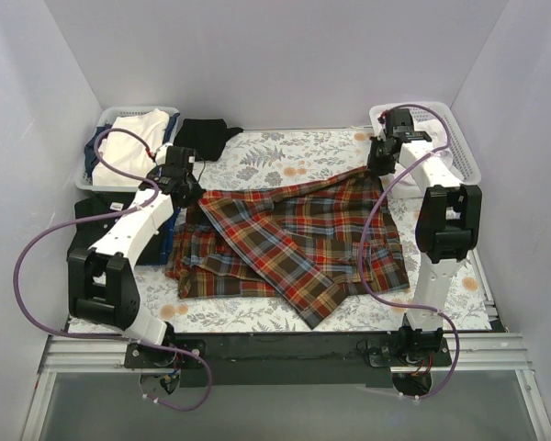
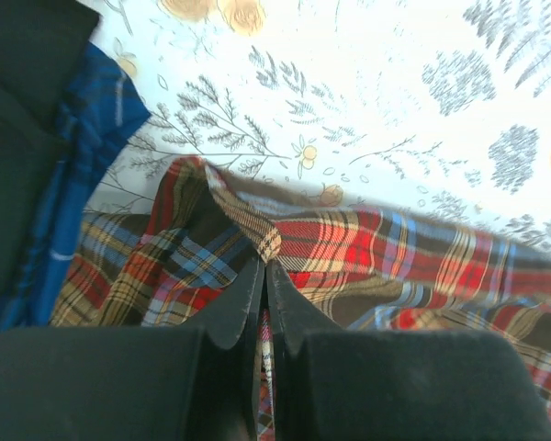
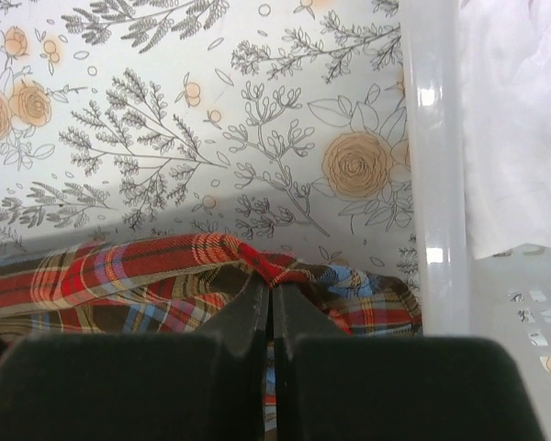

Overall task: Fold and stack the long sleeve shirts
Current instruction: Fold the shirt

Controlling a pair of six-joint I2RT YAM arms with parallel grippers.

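Observation:
A red-orange plaid long sleeve shirt lies spread on the flowered table cover, a sleeve crossing it diagonally. My left gripper is shut on the plaid shirt's far left corner; in the left wrist view the gripper pinches a fold of plaid cloth. At the far right corner, my right gripper is also shut on the shirt; the right wrist view shows the gripper clamped on a red plaid edge. A black shirt lies bunched at the back left.
A white basket at back left holds white and dark clothes. Another white basket stands at back right, its rim close to my right gripper. Blue plaid cloth lies beside the left gripper. White walls enclose the table.

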